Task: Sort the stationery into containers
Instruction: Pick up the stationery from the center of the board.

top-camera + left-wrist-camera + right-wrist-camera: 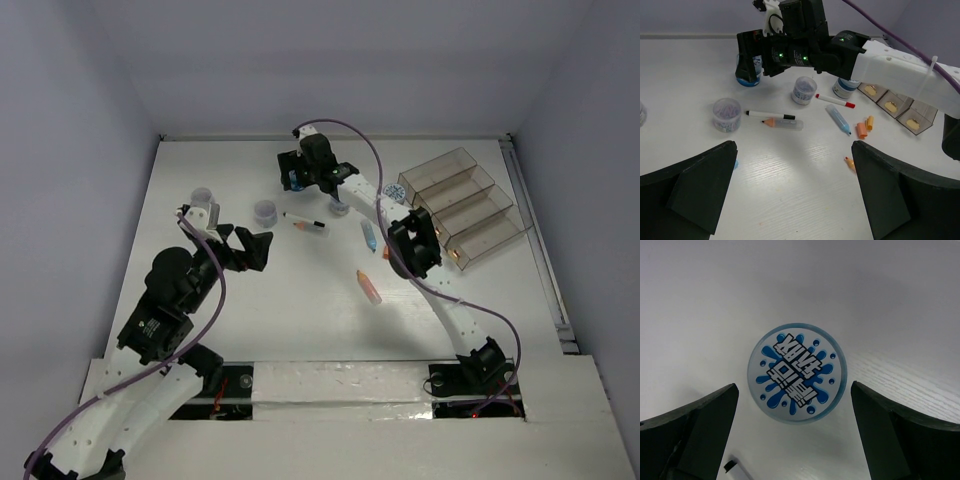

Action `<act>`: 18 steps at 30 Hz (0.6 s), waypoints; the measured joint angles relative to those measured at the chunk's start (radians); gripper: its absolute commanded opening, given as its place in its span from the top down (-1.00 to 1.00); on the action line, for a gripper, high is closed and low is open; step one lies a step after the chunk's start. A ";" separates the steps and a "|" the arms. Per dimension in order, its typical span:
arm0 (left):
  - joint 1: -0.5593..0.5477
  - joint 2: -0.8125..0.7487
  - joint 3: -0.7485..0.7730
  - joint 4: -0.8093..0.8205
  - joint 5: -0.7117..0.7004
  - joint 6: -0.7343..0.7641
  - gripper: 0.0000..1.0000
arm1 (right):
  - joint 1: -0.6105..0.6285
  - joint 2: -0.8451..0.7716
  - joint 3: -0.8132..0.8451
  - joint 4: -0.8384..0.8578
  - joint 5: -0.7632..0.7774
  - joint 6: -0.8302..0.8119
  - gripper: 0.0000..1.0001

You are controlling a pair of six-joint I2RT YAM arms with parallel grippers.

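My right gripper (pixel 794 390) is open and hangs straight above a round jar with a blue splash-patterned lid (pixel 797 372), one finger on each side and not touching it. In the top view this gripper (pixel 303 175) is at the far middle of the table. My left gripper (pixel 247 248) is open and empty over bare table; it also shows in the left wrist view (pixel 794 147). Between the arms lie a white pen (pixel 770 115), a pencil (pixel 782 123), a red-capped pen (pixel 835 101), a blue stick (pixel 838 119) and orange sticks (pixel 861 129). The smoky-brown organiser tray (pixel 462 205) stands at the far right.
Other jars stand at the far left (pixel 203 197), left of the pens (pixel 265 211), behind them (pixel 340 207) and beside the tray (pixel 393 191). A pink-orange stick (pixel 369 286) lies near the right arm's elbow. White walls close in the table.
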 measured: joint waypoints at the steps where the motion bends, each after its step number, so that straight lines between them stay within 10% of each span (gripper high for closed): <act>1: -0.003 0.000 0.000 0.000 -0.002 0.000 -0.98 | 0.000 0.008 0.002 0.006 0.005 0.000 -1.00; 6: -0.011 0.000 0.000 0.000 -0.006 0.006 -0.98 | 0.000 0.032 0.005 0.039 0.035 0.008 -0.93; 18: -0.013 -0.001 0.000 0.001 -0.008 0.011 -0.98 | 0.000 0.037 0.003 0.127 0.117 0.015 -0.09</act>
